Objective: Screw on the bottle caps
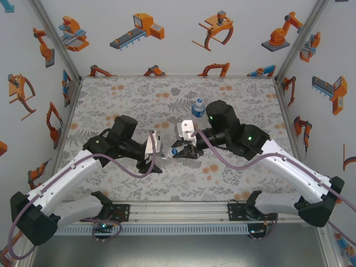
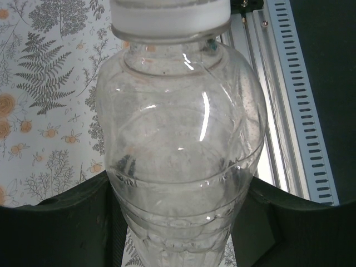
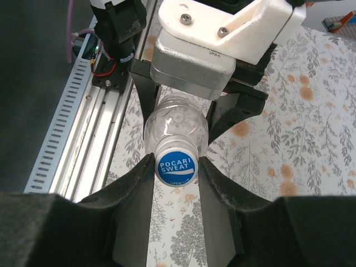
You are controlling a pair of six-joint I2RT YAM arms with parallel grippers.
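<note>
A plain clear bottle [image 2: 178, 139] is held tilted between my two grippers above the middle of the table. My left gripper [image 2: 178, 228] is shut on its body, a black finger [image 2: 67, 222] pressed on each side. A whitish bottle cap [image 2: 169, 16] sits on its neck. From the right wrist, the same cap [image 3: 176, 166] shows a blue printed top. My right gripper [image 3: 176, 169] is shut on it, both pads touching its rim. From above, the left gripper [image 1: 161, 154] and right gripper [image 1: 179, 151] meet tip to tip. Behind them, a capped blue-label bottle [image 1: 198, 107] stands upright.
A slotted aluminium rail [image 1: 178, 212] runs along the near table edge, below and well in front of the held bottle [image 3: 177, 125]. Printed walls and metal posts [image 1: 58, 44] close in the patterned table [image 1: 122, 94] on three sides.
</note>
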